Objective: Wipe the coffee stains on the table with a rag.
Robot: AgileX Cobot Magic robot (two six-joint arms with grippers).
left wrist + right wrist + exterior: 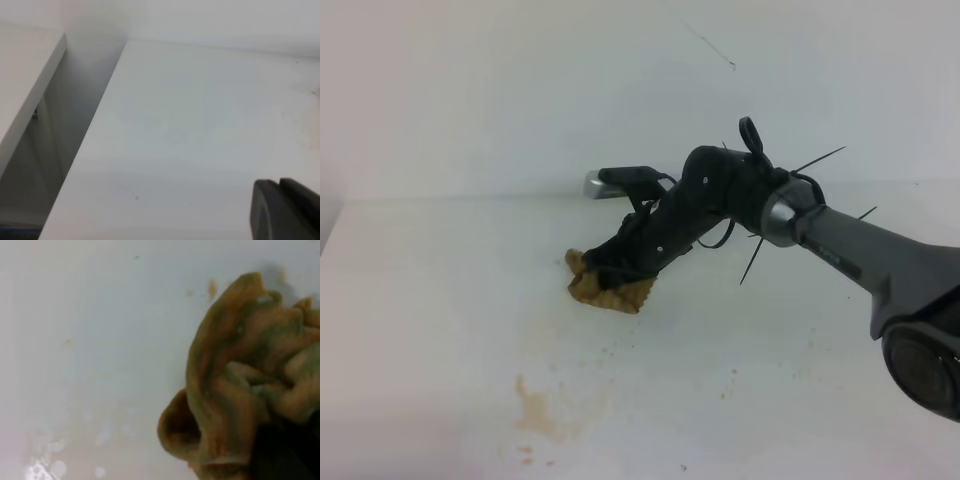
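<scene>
The tan-brown rag [607, 289] lies bunched on the white table [420, 300], near its middle. My right gripper [605, 270] reaches across from the right and is shut on the rag, pressing it to the table. In the right wrist view the crumpled rag [245, 385] fills the right side, with a dark finger [280, 455] at the lower right. The coffee stains [535, 410] are a pale orange-brown smear with small specks, in front and to the left of the rag. A faint wet tan film [75, 450] shows beside the rag. The left gripper is not seen in the high view; only a dark corner of it [285, 210] shows in the left wrist view.
The white wall [520, 90] rises behind the table. In the left wrist view the table's left edge [90, 140] drops to a gap beside another white surface [25, 75]. Small brown specks [730, 385] lie to the right of the stain.
</scene>
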